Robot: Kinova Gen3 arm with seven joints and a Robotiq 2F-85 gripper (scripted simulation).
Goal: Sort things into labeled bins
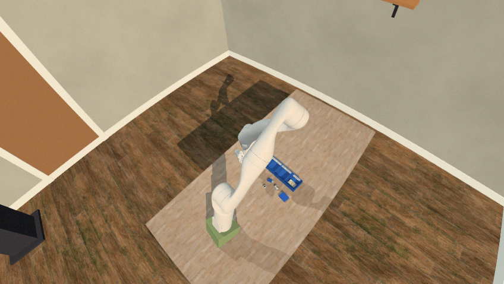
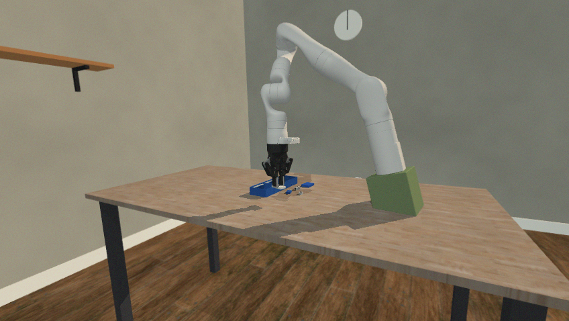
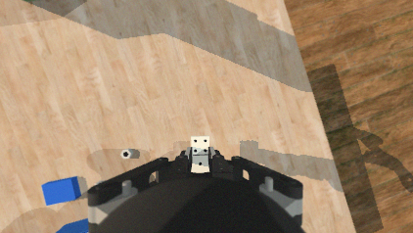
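Right now I am working over the pale wooden worktop (image 2: 438,223), from which the white seven-joint arm (image 2: 374,103) rises off its green block base (image 2: 412,199) and arches over to reach straight down. Off to the side of the wrist sits the long blue bin row (image 1: 282,172), a strip of several compartments set end to end; its labels are too small for me to read, though one end compartment already holds something pale. Beside the row, on the arm's side, lie the loose items: a small blue rectangular block (image 1: 283,196), a still smaller blue piece, and a few tiny grey metal parts (image 1: 264,185), one of which shows in the wrist view as a short grey cylinder with a dark hole (image 3: 128,154).

My black two-finger gripper (image 3: 200,162) has its jaws clenched on a small cream-coloured flat bracket with dark holes (image 3: 200,147), which sticks out just past the fingertips. In the exterior view the gripper hangs in front of the bin row, with the bracket over bare table.

I judge this to be the carry-and-place step for the bracket. My next move calls for carrying it across to the compartment that bears the label for its kind, lowering a touch if needed, then releasing so that it drops inside without nudging the row.
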